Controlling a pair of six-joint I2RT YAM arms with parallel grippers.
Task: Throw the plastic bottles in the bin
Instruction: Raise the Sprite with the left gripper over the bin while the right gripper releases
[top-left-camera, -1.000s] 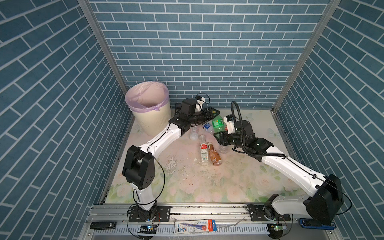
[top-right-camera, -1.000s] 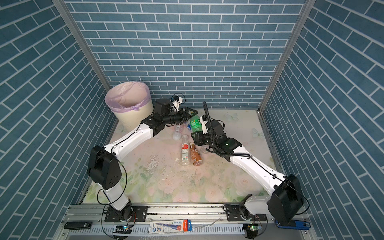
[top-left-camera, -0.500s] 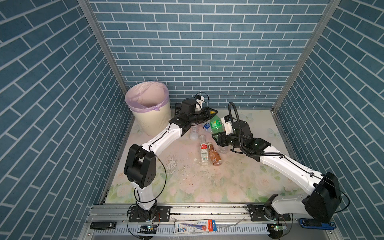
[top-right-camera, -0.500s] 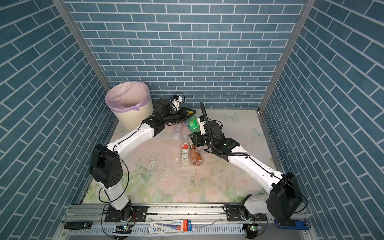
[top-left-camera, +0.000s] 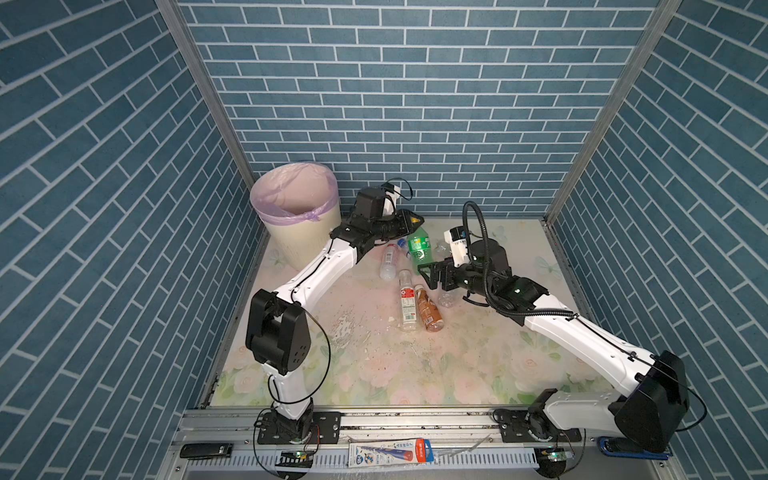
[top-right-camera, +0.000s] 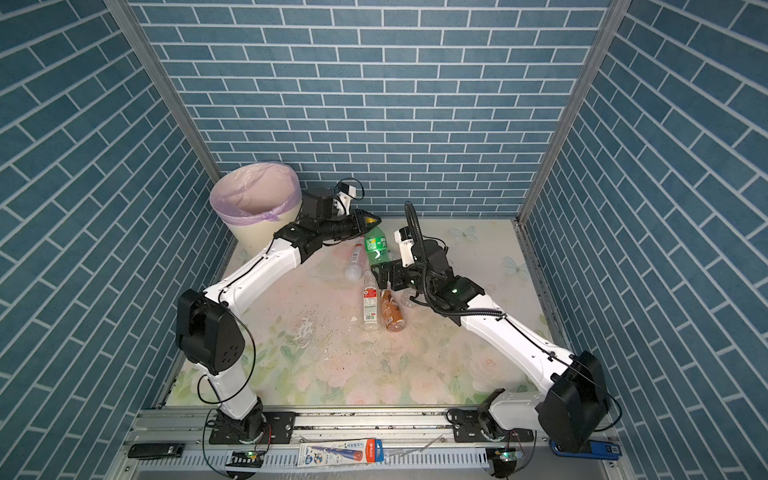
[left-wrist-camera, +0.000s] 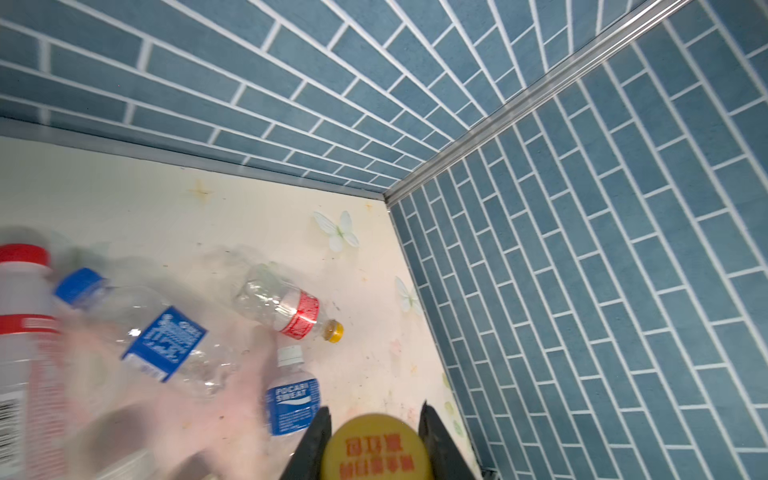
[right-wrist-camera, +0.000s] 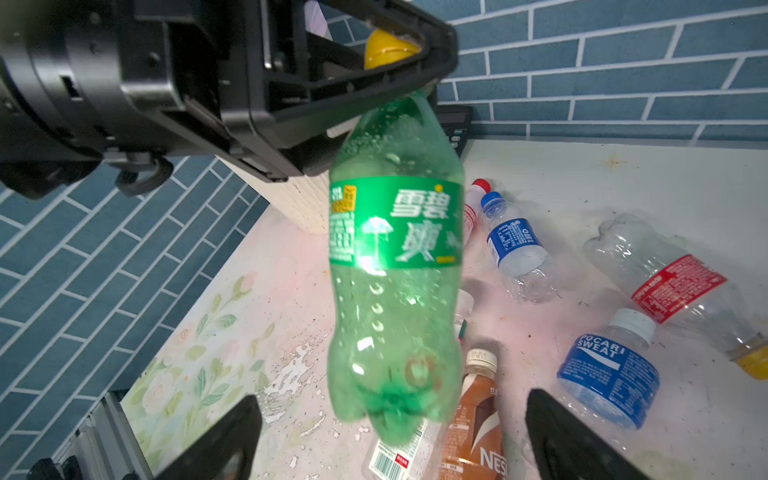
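1. At the far side of the table, in both top views, the left gripper is clenched on the neck of the green bottle. The bottle hangs cap-up. The right gripper stands just beside the bottle's base with its jaws spread wide, holding nothing.
2. The bin stands in the far left corner, near the left gripper. Other bottles lie on the table between the arms.
3. Left wrist view: the yellow cap sits clamped between the two black jaws. The bottle body is hidden below it. Loose bottles lie on the table beyond.
4. Right wrist view: the green bottle hangs from the left gripper, with the cap showing inside its frame. The right gripper's fingers stand well apart on either side of the base and do not touch it.
5. Change: a second ago the right gripper held this bottle and the left jaws were open. The left jaws have since closed and the right jaws have let go. The handover is complete.
6. Consequence: the bottle is now carried by the arm nearest the bin. The likely next step is to swing it over the rim and release. The bottles on the table remain to be cleared.
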